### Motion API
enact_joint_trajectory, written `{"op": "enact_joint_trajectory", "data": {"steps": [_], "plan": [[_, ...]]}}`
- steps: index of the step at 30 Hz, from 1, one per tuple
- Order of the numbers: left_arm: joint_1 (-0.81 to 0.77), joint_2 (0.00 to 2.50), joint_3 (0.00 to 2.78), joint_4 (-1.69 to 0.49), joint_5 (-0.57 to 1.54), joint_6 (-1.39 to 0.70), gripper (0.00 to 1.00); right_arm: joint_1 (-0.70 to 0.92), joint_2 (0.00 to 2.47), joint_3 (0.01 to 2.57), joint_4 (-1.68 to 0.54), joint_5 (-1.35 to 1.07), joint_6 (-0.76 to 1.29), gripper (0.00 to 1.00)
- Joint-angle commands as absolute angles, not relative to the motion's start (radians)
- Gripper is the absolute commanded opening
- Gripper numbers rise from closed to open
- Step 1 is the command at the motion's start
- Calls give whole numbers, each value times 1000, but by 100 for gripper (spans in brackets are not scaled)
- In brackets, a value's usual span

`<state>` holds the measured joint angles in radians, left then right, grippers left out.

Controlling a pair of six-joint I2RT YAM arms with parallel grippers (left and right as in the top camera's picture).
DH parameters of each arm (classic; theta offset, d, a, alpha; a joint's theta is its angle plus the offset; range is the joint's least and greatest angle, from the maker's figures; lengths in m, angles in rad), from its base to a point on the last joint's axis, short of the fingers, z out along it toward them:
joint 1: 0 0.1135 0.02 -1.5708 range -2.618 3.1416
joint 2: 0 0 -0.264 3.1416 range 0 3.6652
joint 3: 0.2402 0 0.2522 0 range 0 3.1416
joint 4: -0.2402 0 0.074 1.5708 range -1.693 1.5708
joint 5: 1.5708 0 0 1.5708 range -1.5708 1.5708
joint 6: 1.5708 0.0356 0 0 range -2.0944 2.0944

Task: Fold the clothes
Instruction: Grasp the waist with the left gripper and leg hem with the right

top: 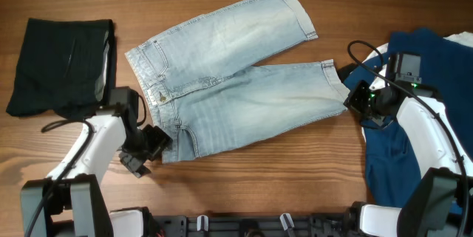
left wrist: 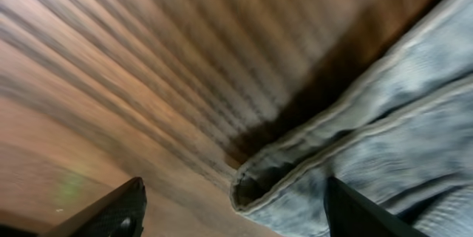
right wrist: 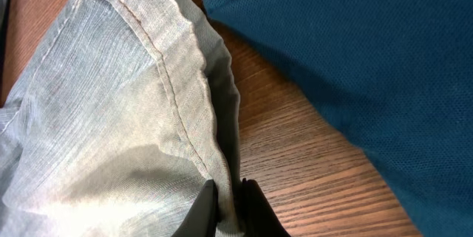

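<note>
The denim shorts (top: 229,82) lie spread flat mid-counter (top: 244,185), with the waist to the left and the legs to the right. The right gripper (right wrist: 225,207) is clamped on the hem of the near leg. The left gripper (left wrist: 235,187) stands apart around the near waistband corner and holds nothing yet.

The right pinch sits on the very edge, so it could slip off when lifted. The left may catch only one layer. The blue garment (top: 414,104) lies just beside that hem and might be dragged along. No brand, label or writing can be read.
</note>
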<state>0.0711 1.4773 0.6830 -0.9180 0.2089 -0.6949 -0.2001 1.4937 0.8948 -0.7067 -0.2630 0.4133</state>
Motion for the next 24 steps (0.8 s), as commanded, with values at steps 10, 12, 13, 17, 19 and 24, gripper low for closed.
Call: {"op": "enact_joint_trajectory", "data": {"steps": [10, 12, 13, 17, 19, 24], "plan": [[69, 1473, 535, -673, 337, -775, 20, -200, 1481, 915, -708, -271, 393, 4], [69, 1473, 535, -665, 337, -773, 4, -200, 1481, 915, -708, -271, 392, 4], [70, 1473, 535, -669, 337, -766, 4, -200, 1481, 915, -708, -271, 392, 4], [70, 1457, 553, -730, 336, -720, 4, -200, 1480, 918, -720, -271, 368, 4], [70, 1418, 595, -825, 335, -686, 4, -201, 1458, 941, -788, -271, 354, 4], [70, 1190, 713, -1107, 303, -685, 4, -200, 1325, 1039, -998, -236, 342, 4]]}}
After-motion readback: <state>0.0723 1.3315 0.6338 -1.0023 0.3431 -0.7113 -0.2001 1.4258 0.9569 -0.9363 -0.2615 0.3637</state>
